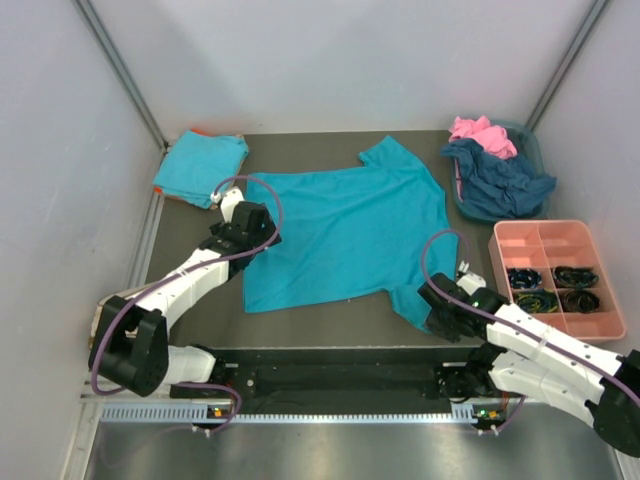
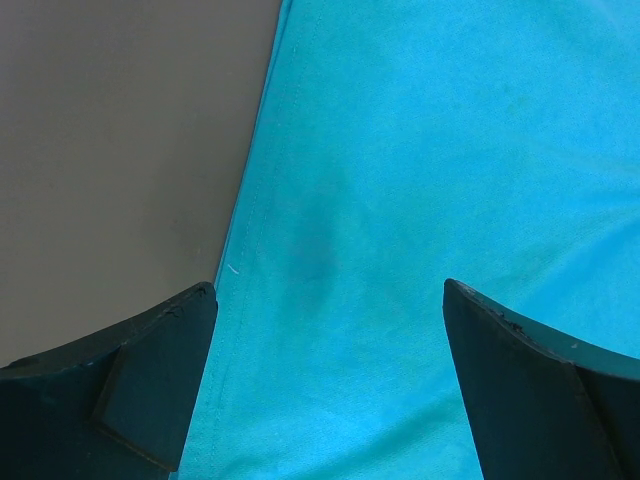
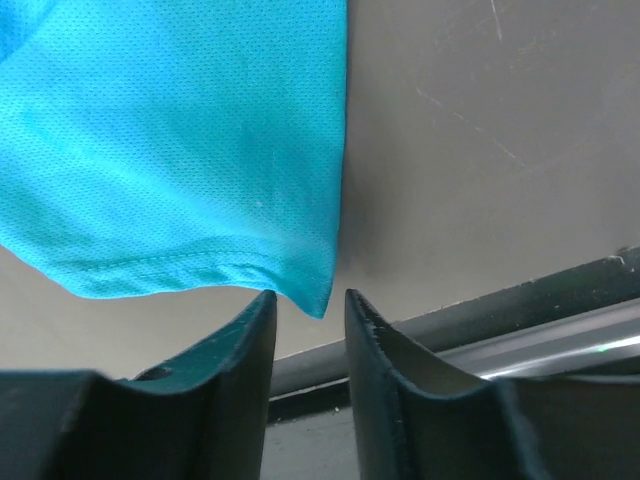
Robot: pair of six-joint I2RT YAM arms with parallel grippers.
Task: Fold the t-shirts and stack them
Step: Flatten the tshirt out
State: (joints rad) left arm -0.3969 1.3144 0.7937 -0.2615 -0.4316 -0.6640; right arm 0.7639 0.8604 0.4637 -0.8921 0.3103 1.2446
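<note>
A teal t-shirt (image 1: 345,235) lies spread flat in the middle of the dark table. My left gripper (image 1: 250,225) hovers over its left edge. In the left wrist view the jaws stand wide open (image 2: 328,290) over the teal cloth (image 2: 420,180), with the hem running just inside the left finger (image 2: 150,370). My right gripper (image 1: 440,305) is at the shirt's near right corner. In the right wrist view its jaws (image 3: 310,295) stand a narrow gap apart, and the corner of the shirt (image 3: 200,150) dips between the tips, not pinched. A folded teal shirt (image 1: 200,165) lies at the back left.
A bin (image 1: 535,150) at the back right holds pink and navy clothes. A pink compartment tray (image 1: 555,240) with dark small items stands at the right. The table's front edge and a metal rail (image 3: 520,320) run close behind the right gripper.
</note>
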